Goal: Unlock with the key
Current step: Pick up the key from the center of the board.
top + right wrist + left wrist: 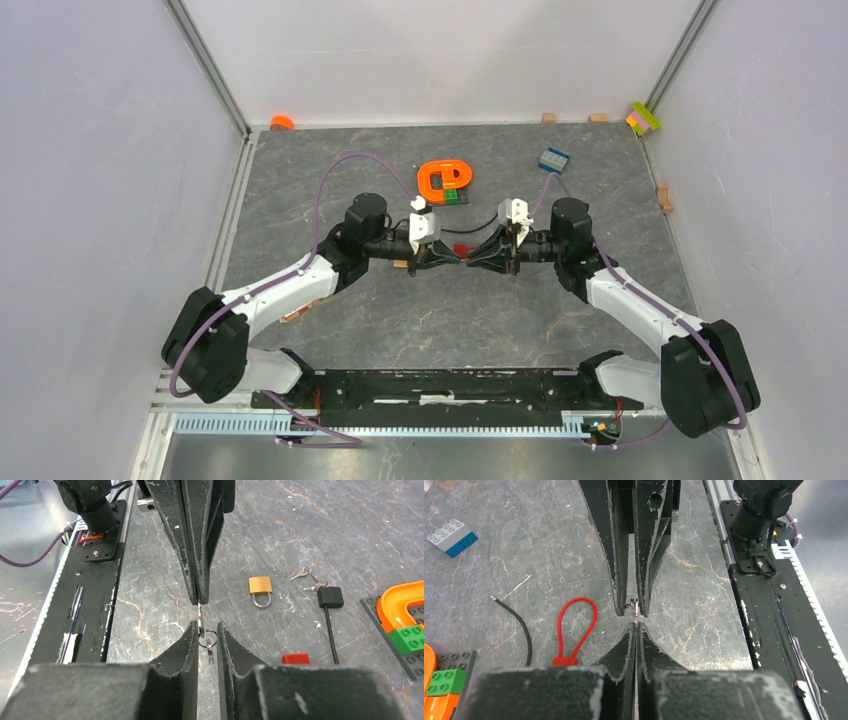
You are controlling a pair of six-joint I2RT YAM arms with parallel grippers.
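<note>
A small silver key (pixel 200 614) spans the gap between my two grippers, which meet tip to tip above the table middle. My left gripper (pixel 636 626) is shut on the key's blade; it also shows in the right wrist view (pixel 200 600) and the top view (pixel 452 255). My right gripper (pixel 206 626) stands narrowly open round the key ring (pixel 207 639), from which a second key hangs; it shows too in the top view (pixel 478 254). The brass padlock (pixel 260 586) lies flat on the table beyond, shackle closed, untouched.
A red cable lock (pixel 576 622) and a black cable lock (pixel 330 596) with loose keys (pixel 301 573) lie beside the grippers. An orange toy on a brick plate (pixel 443 180) and a blue-grey brick (pixel 553 158) sit farther back. The black base rail (pixel 440 385) runs along the near edge.
</note>
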